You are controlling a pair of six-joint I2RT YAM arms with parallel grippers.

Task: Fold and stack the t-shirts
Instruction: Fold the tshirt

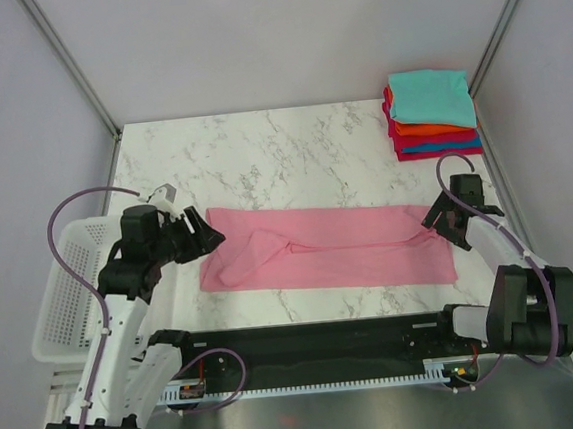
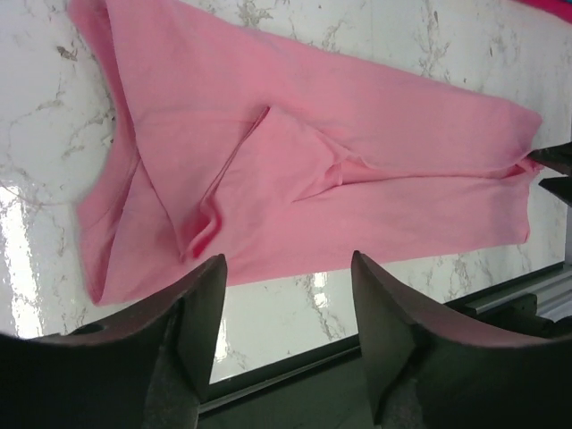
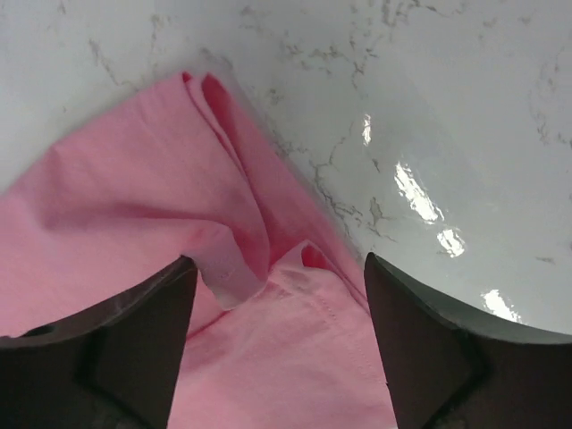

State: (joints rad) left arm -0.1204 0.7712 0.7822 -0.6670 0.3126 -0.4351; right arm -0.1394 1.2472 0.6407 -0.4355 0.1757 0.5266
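Note:
The pink t-shirt (image 1: 330,249) lies on the marble table folded lengthwise into a long strip, sleeves tucked in. It also shows in the left wrist view (image 2: 304,170) and the right wrist view (image 3: 134,223). My left gripper (image 1: 208,234) is open and empty, just off the strip's left end. My right gripper (image 1: 446,226) is open right over the strip's right end, its jaws either side of the folded corner, gripping nothing. A stack of folded shirts (image 1: 432,111) sits at the far right corner, teal on top, then orange, blue and red.
A white mesh basket (image 1: 64,289) hangs off the table's left edge beside my left arm. Grey walls close in the table at the back and sides. A black rail (image 1: 317,337) runs along the near edge.

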